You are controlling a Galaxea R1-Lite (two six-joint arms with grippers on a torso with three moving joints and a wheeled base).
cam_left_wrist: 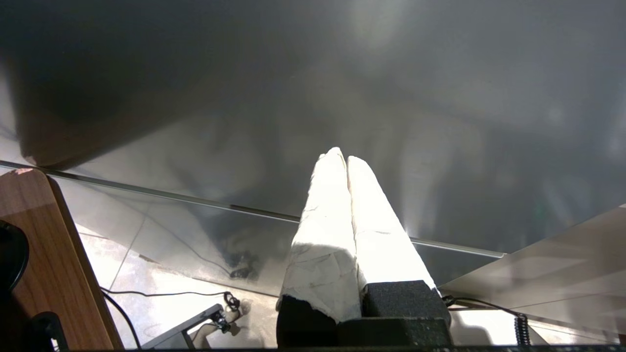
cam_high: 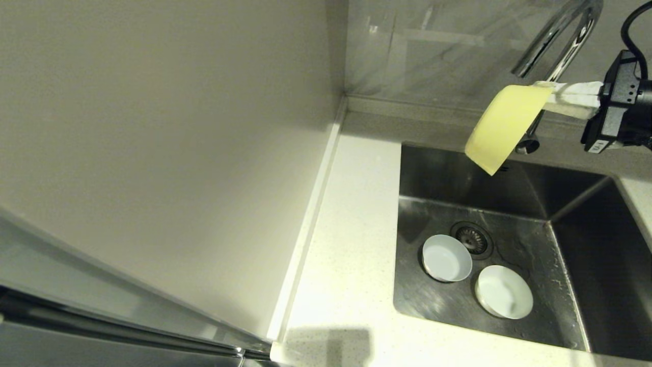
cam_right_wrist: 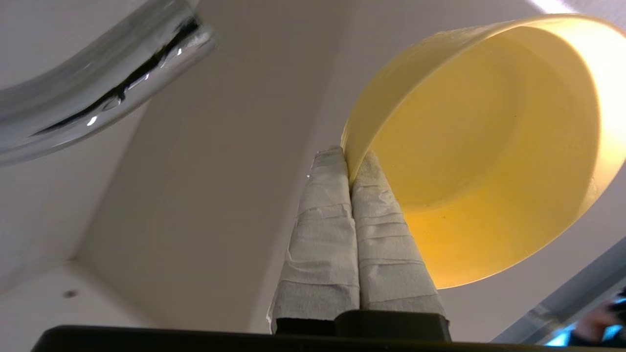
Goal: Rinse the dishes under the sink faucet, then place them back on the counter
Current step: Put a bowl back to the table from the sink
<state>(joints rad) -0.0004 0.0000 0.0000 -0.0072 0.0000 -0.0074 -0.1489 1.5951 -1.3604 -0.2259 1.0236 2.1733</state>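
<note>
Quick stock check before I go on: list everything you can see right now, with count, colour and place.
yellow bowl: 1, pale yellow, held tilted on edge in the air over the sink's back edge, near the faucet
grey-blue bowl: 1, pale grey-blue, upright on the sink floor beside the drain
white bowl: 1, white, upright on the sink floor, nearer the front
sink: 1, stainless steel, set into the counter
drain: 1, dark round strainer, in the sink floor
faucet: 1, chrome, rising behind the sink
counter: 1, white speckled, left of and in front of the sink
right gripper: 1, white-wrapped fingers shut on the yellow bowl's rim
left gripper: 1, white-wrapped fingers shut, empty, parked away from the sink
</note>
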